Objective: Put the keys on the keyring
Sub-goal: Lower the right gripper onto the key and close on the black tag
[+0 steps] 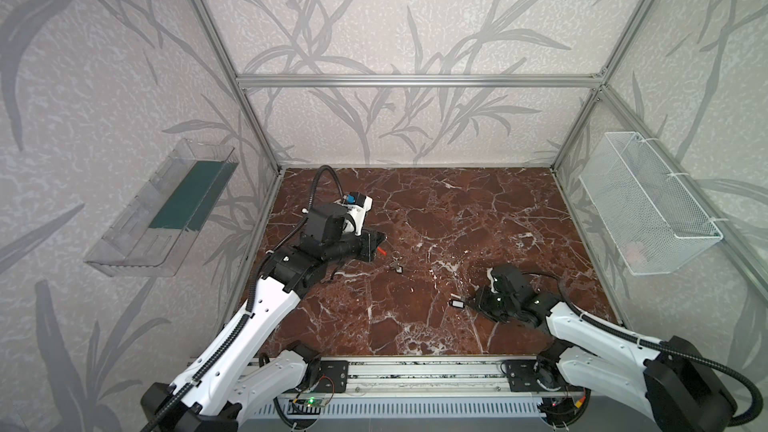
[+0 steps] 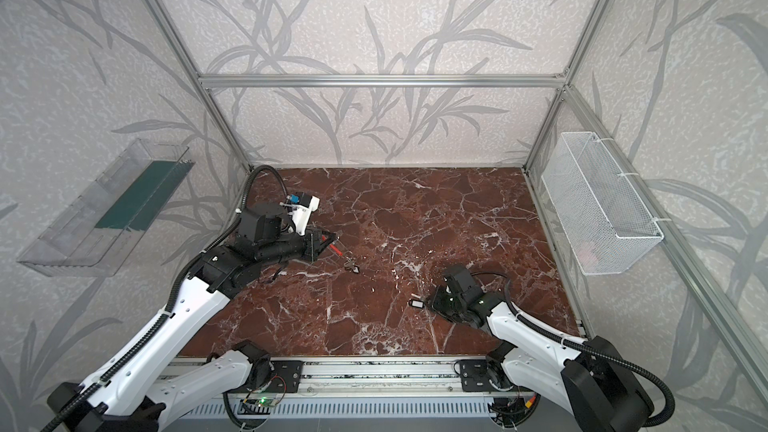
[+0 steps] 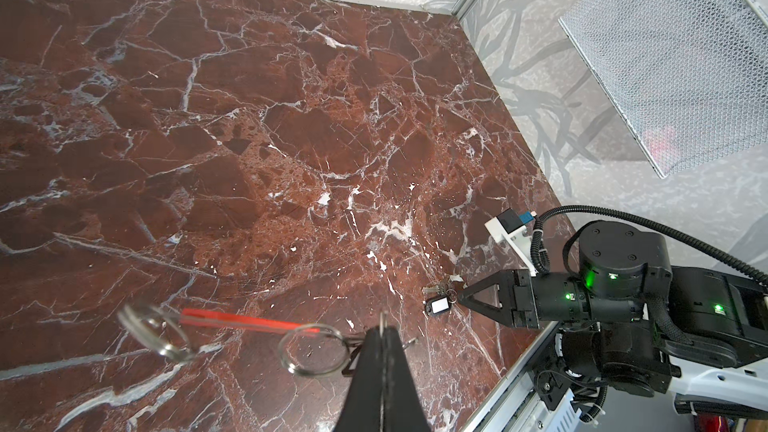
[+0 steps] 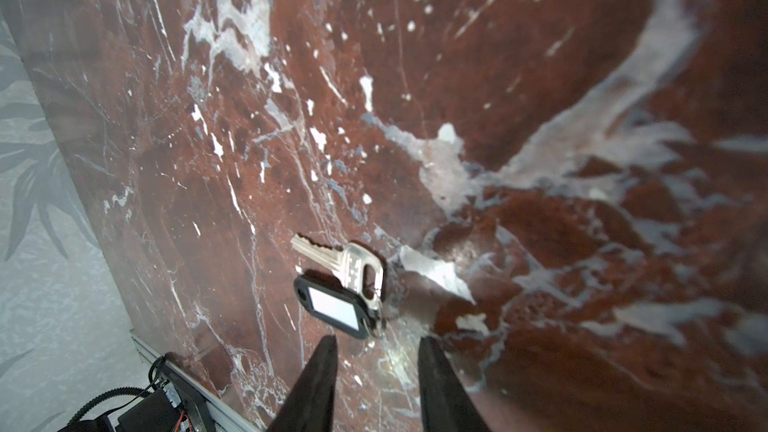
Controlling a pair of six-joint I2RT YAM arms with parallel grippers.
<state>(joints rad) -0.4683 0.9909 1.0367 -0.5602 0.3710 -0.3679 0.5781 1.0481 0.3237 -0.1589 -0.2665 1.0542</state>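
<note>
Key (image 4: 332, 257): small, light, stiff metal, likely slick on the marble surface (image 1: 457, 209). Best hold judged at bow or black tag (image 1: 457, 304), lower right in top view. Lies flat, blade pointing obliquely away from right jaws, which stand apart, empty. Left jaws pinched shut on keyring (image 3: 249, 320), left of centre.

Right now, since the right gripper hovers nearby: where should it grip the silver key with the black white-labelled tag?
Probably the black tag, pinched across its width from above: it lies flat on the marble tabletop, thicker than the silver key blade.
</note>
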